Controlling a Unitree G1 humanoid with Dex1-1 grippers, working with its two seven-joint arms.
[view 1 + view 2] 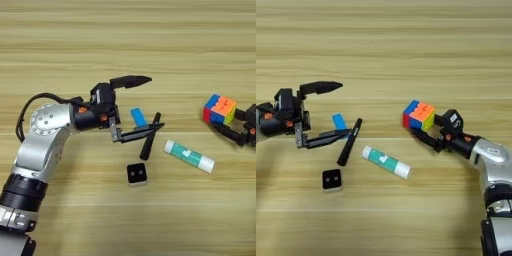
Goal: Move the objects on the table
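My left gripper (152, 103) is open over the middle of the table (125, 45). Its jaws stand wide apart, both well higher than a flat blue block (138, 117) on the table. The lower finger reaches across my view of a black pen (149, 137) that lies slanted beside the block. A white-and-green glue-stick tube (190, 156) lies to the pen's right. Nearer to me sits a small black-and-white cube (136, 174) with two dots. At the right, my right gripper (428, 129) is shut on the multicoloured puzzle cube (419, 115), one finger along its near side and the other partly hidden behind it.
My left arm (42, 135) comes in from the lower left with a black cable looped above it. From the lower right, my right arm (491, 165) reaches in. Bare wood runs across the far half of the table.
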